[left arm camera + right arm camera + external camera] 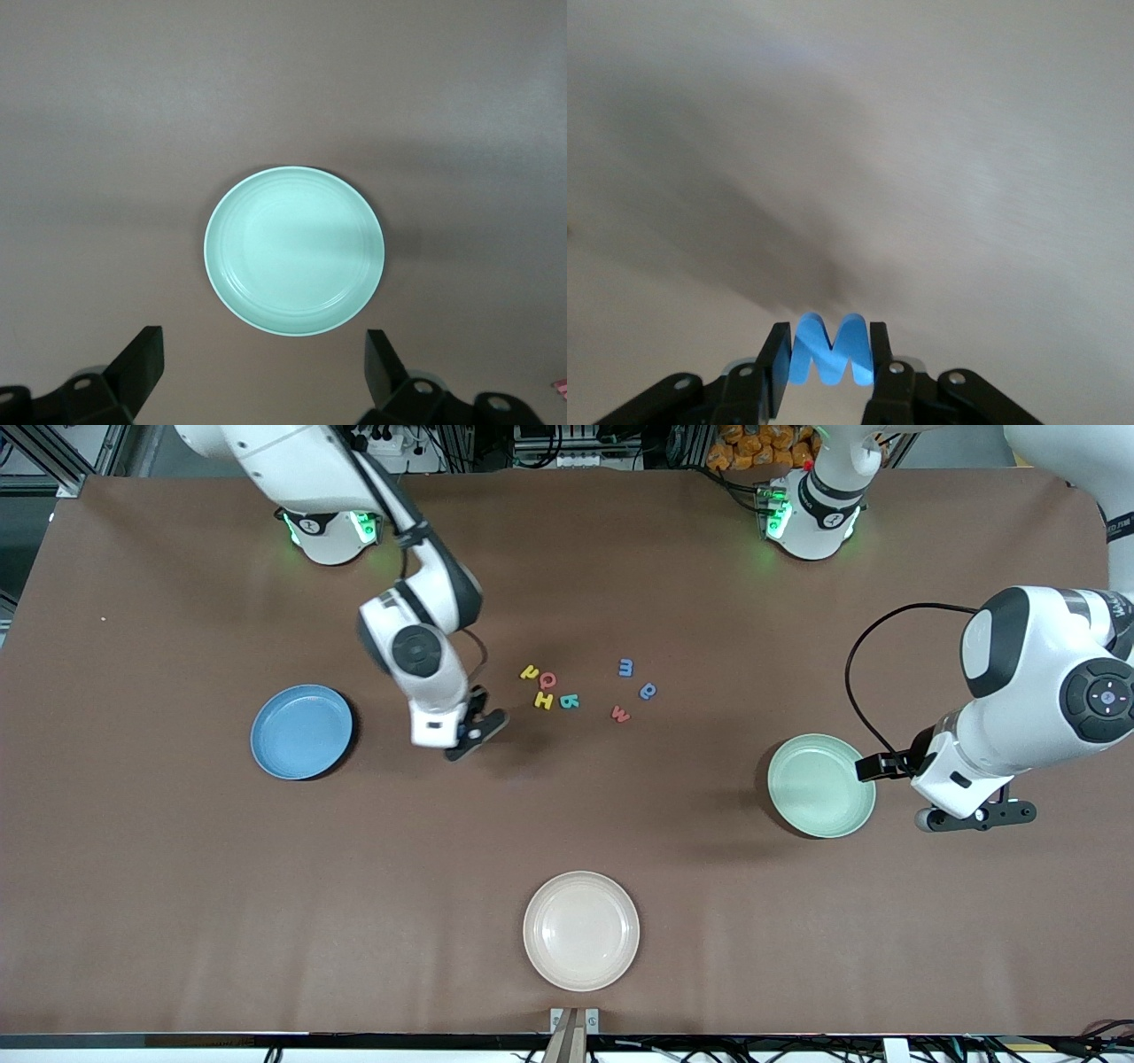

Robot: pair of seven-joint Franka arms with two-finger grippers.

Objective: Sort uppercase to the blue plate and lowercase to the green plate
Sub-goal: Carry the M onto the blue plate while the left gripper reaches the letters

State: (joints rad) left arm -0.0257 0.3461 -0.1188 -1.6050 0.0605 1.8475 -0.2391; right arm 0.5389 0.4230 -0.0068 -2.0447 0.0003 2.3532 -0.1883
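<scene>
My right gripper [477, 735] is shut on a blue capital M [830, 354], held upright between its fingers over bare table between the blue plate [301, 731] and the letter cluster. On the table lie a yellow n-shaped letter [530, 672], a red Q [547, 681], a yellow H [543, 701] and a teal R [570, 701]. Toward the left arm's end are a blue m [625, 666], a blue a [648, 690] and a red w [620, 714]. My left gripper [977, 816] waits open beside the green plate [294, 251], which holds nothing.
A cream plate [580, 930] with nothing on it sits near the front edge, nearer the camera than the letters. Both arm bases stand along the table's back edge.
</scene>
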